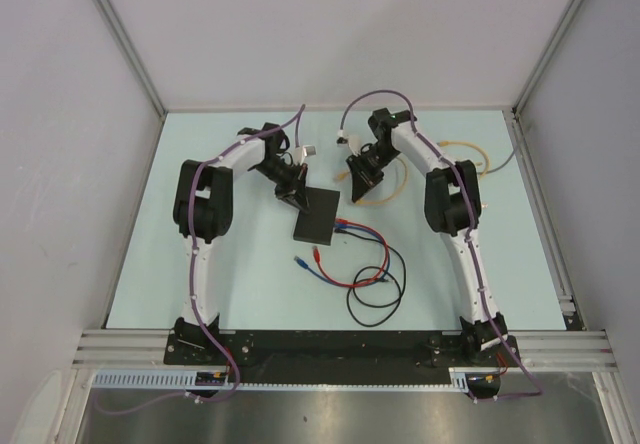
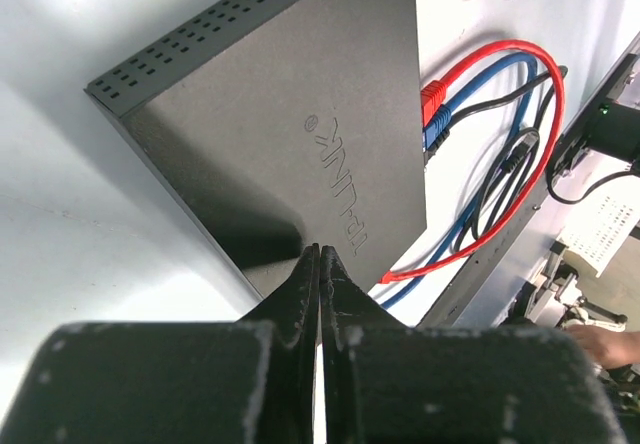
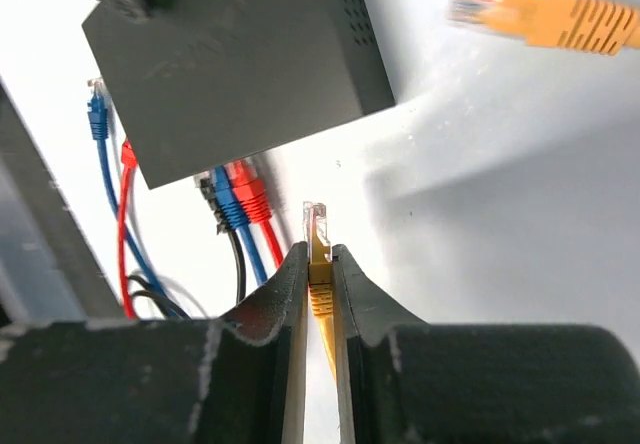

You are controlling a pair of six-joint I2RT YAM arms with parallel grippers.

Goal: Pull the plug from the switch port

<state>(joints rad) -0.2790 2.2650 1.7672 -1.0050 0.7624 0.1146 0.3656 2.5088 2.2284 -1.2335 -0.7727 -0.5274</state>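
Note:
The flat black switch [image 1: 318, 216] lies mid-table; it also shows in the left wrist view [image 2: 290, 134] and the right wrist view [image 3: 230, 64]. Red [image 3: 245, 189], blue [image 3: 225, 199] and black [image 3: 208, 196] plugs sit in its port edge. My right gripper [image 3: 318, 252] is shut on a yellow plug [image 3: 317, 226], which is out of the port, just right of the red plug. In the top view the right gripper [image 1: 358, 179] is behind the switch's right side. My left gripper [image 2: 320, 254] is shut and empty, its tips over the middle of the switch's left edge.
Red, blue and black cables loop [image 1: 375, 279] in front of the switch, with loose blue [image 1: 299, 261] and red [image 1: 317, 255] ends. The yellow cable [image 1: 470, 154] coils at the back right; its other plug [image 3: 560, 16] hangs in the right wrist view. Walls enclose the table.

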